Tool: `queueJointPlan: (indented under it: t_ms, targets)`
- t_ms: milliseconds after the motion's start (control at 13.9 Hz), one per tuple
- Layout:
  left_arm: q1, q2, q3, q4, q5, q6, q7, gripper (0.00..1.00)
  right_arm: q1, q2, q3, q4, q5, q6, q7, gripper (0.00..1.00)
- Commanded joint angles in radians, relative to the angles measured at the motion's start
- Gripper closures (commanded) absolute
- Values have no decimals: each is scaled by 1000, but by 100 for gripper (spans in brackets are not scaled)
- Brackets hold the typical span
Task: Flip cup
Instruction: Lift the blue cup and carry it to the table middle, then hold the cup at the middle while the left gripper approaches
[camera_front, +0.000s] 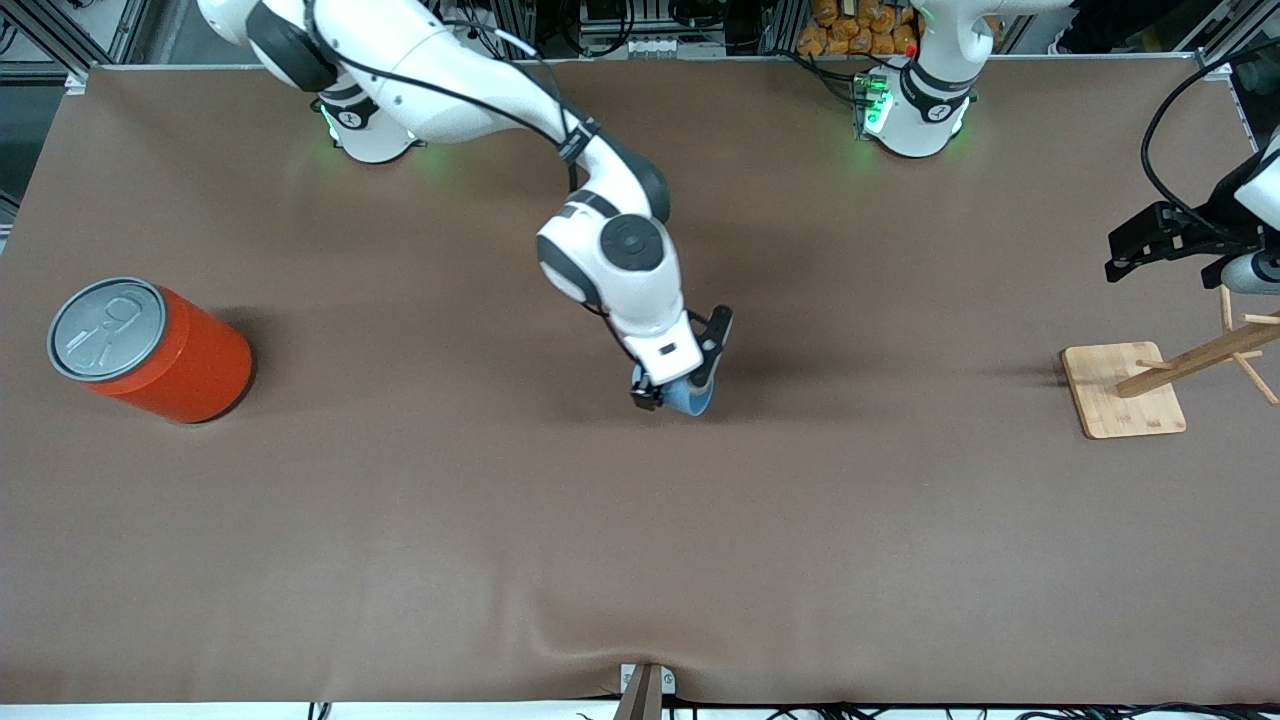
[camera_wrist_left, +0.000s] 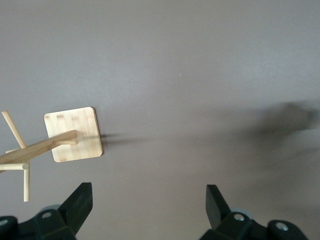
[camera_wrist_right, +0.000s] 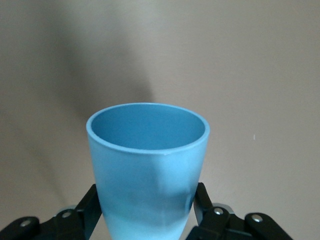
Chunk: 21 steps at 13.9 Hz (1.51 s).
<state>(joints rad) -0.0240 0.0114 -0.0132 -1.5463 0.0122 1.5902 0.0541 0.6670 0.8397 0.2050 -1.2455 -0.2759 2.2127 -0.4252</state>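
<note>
Front view | right gripper (camera_front: 672, 385) jaws clamp cup (camera_front: 693, 397), wrist bent down | left gripper (camera_front: 1150, 243) jaws wide, waiting.

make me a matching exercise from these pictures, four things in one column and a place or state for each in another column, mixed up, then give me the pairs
Things:
1. cup
2. orange can
3. wooden stand
4. left gripper

Places or states:
A. standing at the right arm's end of the table
B. open, up above the table by the wooden stand
C. clamped in the right gripper at the middle of the table
D. on its square base at the left arm's end of the table

Pairs: 1-C, 2-A, 3-D, 4-B
</note>
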Motion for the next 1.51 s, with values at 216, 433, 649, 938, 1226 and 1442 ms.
queueJointPlan:
  t_ms: [216, 433, 649, 938, 1226, 1442]
  targets:
    - [7, 2, -2, 9, -11, 7, 17, 0, 104, 36, -36, 44, -57, -87, -126, 100]
    - [7, 2, -2, 8, -12, 7, 15, 0, 121, 58, -42, 49, -57, -71, -80, 100]
    - [7, 2, -2, 9, -12, 7, 15, 0, 184, 87, -91, 51, -57, -65, -6, 100]
    - [6, 1, -4, 11, -24, -10, 12, 0, 223, 95, -110, 47, -58, -44, 146, 100]
    - [18, -1, -2, 11, -81, -21, 12, 0, 224, 101, -113, 40, -72, -44, 144, 87]
    - [22, 1, -2, 17, -124, -21, 10, 0, 233, 117, -113, 40, -101, -42, 148, 88]
